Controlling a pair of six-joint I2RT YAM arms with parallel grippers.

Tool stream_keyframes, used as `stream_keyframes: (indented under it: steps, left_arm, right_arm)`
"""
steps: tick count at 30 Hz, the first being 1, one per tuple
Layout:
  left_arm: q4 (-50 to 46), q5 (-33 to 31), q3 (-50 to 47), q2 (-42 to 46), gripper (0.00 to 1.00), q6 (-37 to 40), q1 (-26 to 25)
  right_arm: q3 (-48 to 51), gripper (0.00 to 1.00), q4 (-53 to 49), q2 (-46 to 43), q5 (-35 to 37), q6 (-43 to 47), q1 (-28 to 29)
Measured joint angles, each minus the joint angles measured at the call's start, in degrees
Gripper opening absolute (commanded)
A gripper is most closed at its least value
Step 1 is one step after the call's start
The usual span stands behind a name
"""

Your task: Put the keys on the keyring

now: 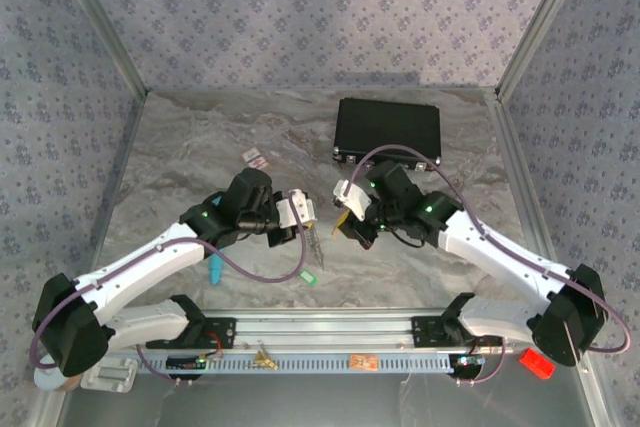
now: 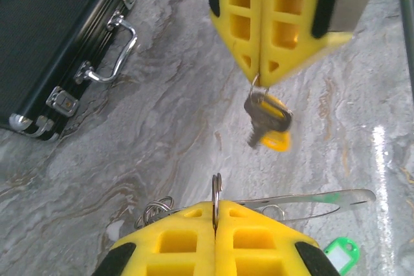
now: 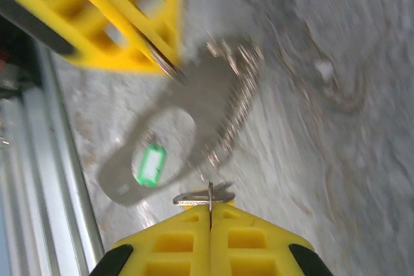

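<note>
Keyring in left fingers, yellow key dangling from right fingers

Case sits at the back of the surface, and there's the card left of it; pen well in front, off left; key tag lying in front.

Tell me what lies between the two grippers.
In the left wrist view, the yellow-headed key hangs from the right gripper toward the left gripper; behind it is the tabletop.
</note>
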State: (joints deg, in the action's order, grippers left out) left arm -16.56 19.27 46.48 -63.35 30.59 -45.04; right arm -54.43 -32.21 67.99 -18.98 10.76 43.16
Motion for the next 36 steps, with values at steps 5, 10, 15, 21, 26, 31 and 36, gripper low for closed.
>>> stream_keyframes:
  steps: [5,10,15,21,26,31,36]
  left_arm:
    - [0.15,-1.92,-0.02,0.94,0.00,0.44,0.00]
    - [0.55,-2.23,-0.15,1.07,0.00,0.87,0.00]
    - [1.36,-2.19,-0.90,1.11,0.00,1.09,0.00]
    - [1.36,-2.19,-1.05,1.64,0.00,1.09,-0.02]
    - [1.38,-2.19,-1.07,1.99,0.00,1.31,-0.04]
    - [1.38,-2.19,-1.07,1.97,0.00,1.49,-0.04]
    - [1.38,-2.19,-1.11,1.97,0.00,1.51,-0.04]
  right_arm:
    - [-2.03,0.00,-12.74,4.74,5.97,-13.05,-0.42]
    - [-2.08,0.00,-21.11,6.80,6.58,-22.12,-0.90]
    - [-2.05,0.00,-21.64,15.96,6.14,-24.39,-3.08]
    - [-3.02,0.00,-20.24,24.06,6.49,-24.44,-3.41]
    - [-5.86,0.00,-18.40,27.43,7.69,-23.82,-4.42]
    - [-7.93,0.00,-17.27,29.86,8.39,-23.15,-5.03]
    - [-8.48,0.00,-16.28,31.61,8.76,-22.73,-5.22]
